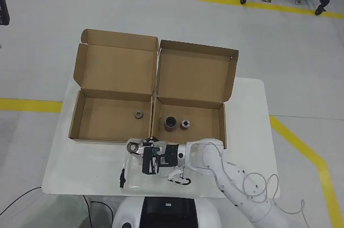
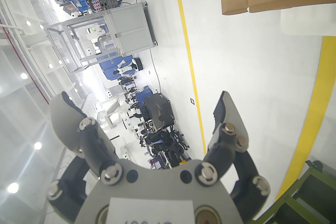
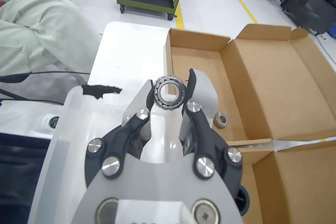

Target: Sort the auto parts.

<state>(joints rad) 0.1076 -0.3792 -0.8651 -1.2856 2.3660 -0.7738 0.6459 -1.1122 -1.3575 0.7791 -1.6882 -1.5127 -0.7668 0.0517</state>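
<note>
Right gripper pinches a bearing ring, seemingly above the clear tray rim; left gripper stands spread wide.

There were two cardboard boxes, the left box and the right box, on one bench. Bearings numbered two: the left-box bearing and the gripped bearing. One dark sleeve and one clear tub were counted. Tools numbered two: the left tool and the right tool.
</note>
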